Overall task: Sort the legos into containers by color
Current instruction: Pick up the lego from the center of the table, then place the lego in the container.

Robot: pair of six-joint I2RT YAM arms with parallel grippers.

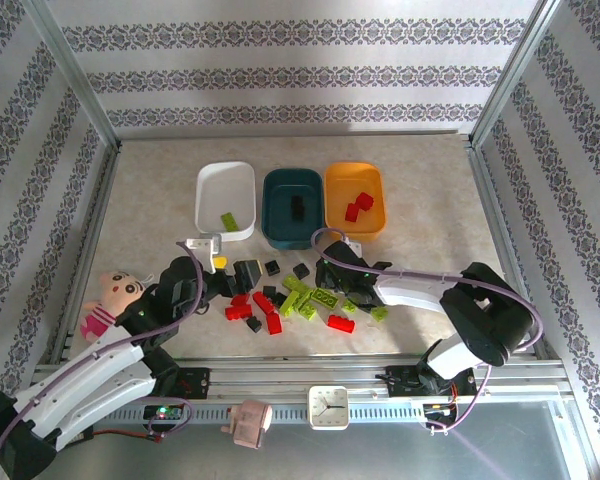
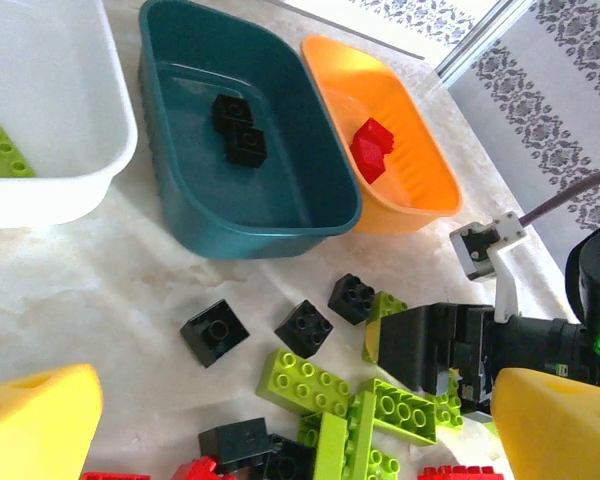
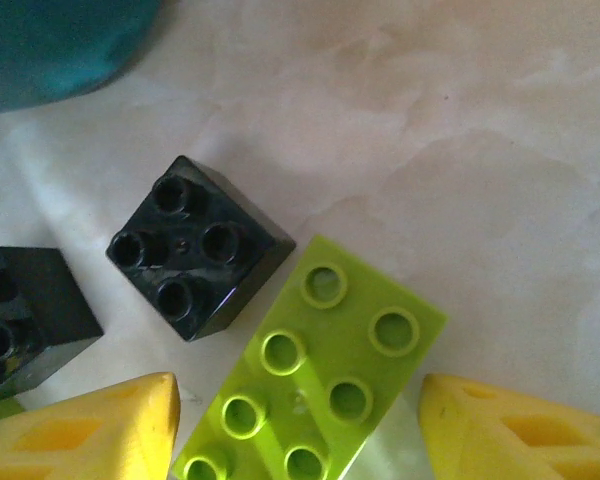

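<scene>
**Lime brick [image 3: 315, 365], flat on the table, near side of teal tub [image 1: 280, 230]**
Top: right gripper [image 1: 328, 277] nearer. Left wrist: left gripper [image 2: 300, 440] wide, empty. Right wrist: brick between the fingers, long axis diagonal; jaws half-wide, cannot tell contact.

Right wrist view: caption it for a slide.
Right gripper, open, straddles a lime brick beside a black brick; teal tub at top left.

Mixed legos [image 1: 324, 298] loose before white tub [image 1: 225, 185]; teal tub [image 1: 280, 225]; orange tub [image 1: 342, 190]

Three tubs [image 1: 270, 205]; roughly two dozen bricks [image 1: 341, 323]; one doll [image 1: 115, 295]; one clock [image 1: 329, 407].
</scene>
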